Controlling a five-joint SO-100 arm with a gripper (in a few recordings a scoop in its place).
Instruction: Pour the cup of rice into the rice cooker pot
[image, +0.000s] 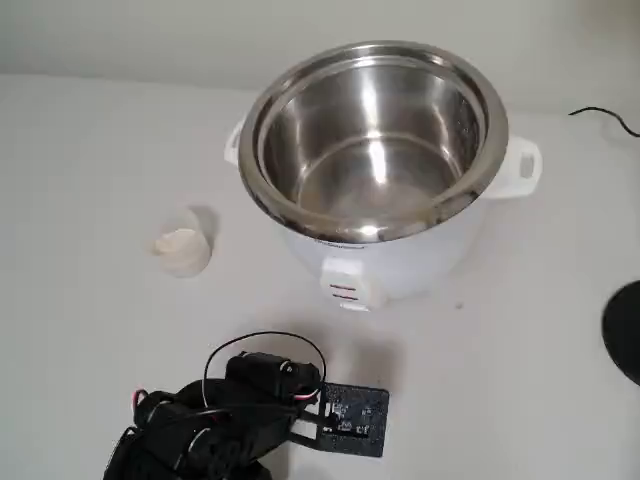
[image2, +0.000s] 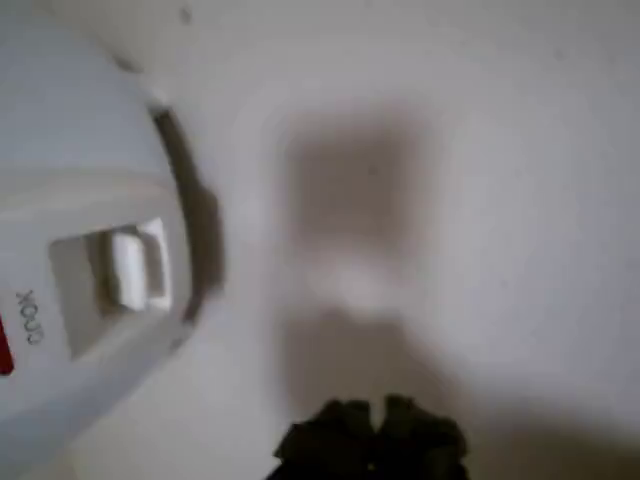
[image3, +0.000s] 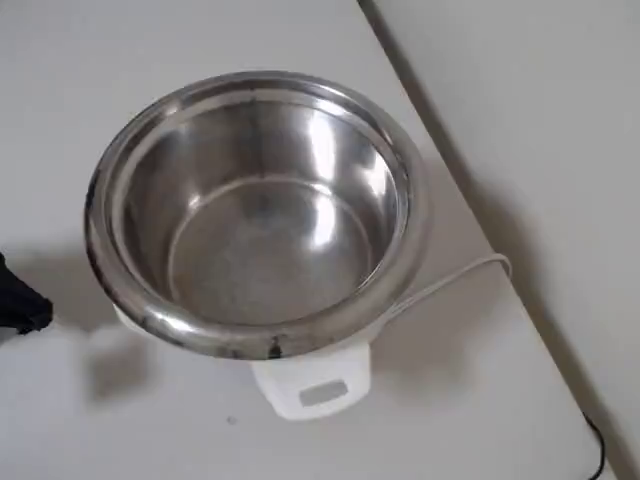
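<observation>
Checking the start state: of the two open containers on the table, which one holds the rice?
The cup, standing left of the cooker in the fixed view, has white rice in it; the pot is bare, shiny steel inside.

1. In the fixed view, the rice cooker pot (image: 375, 140) sits in the cooker body (image: 400, 262) on the table (image: 80, 150), toward the back.
2. The cup (image: 183, 245) stands on the table left of the cooker, apart from it, with the rice (image: 178, 243) inside.
3. The arm (image: 215, 425) lies at the front edge, in front of the cup and the cooker.
4. A cable (image3: 450, 282) runs from the cooker body in the overhead view.
</observation>
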